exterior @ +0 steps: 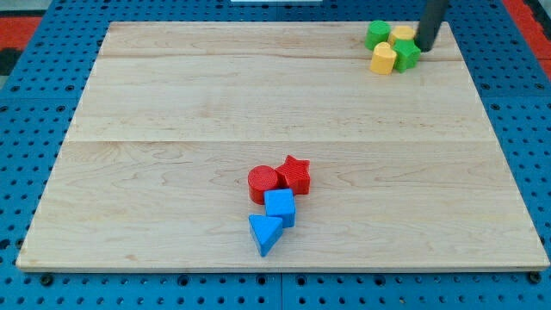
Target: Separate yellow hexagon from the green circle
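Observation:
Four blocks cluster at the view's top right, touching one another. A rounded green block [376, 34], likely the green circle, is at the left. A yellow block [401, 34], likely the yellow hexagon, sits right beside it and is partly hidden by the rod. A second green block [406, 54] and a second yellow block [384, 59] lie just below them. My tip [424, 48] rests at the cluster's right edge, against the upper yellow block and the lower green block.
The wooden board [172, 129] lies on a blue pegboard. Near the lower middle, a red circle [263, 183], a red star [294, 174], a blue square block [280, 207] and a blue triangle [265, 233] are grouped together.

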Controlling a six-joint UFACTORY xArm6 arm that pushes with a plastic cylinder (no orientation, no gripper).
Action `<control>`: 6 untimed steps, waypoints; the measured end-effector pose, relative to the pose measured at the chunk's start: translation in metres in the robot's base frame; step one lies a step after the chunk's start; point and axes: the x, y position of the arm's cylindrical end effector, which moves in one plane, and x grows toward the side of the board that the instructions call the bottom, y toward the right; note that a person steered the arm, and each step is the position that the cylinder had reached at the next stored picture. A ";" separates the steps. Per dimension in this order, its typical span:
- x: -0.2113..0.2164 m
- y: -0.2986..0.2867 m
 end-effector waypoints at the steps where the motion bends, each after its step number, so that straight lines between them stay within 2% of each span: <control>1: -0.030 -0.004; 2: -0.062 0.020; 5: -0.006 -0.065; 6: 0.014 -0.115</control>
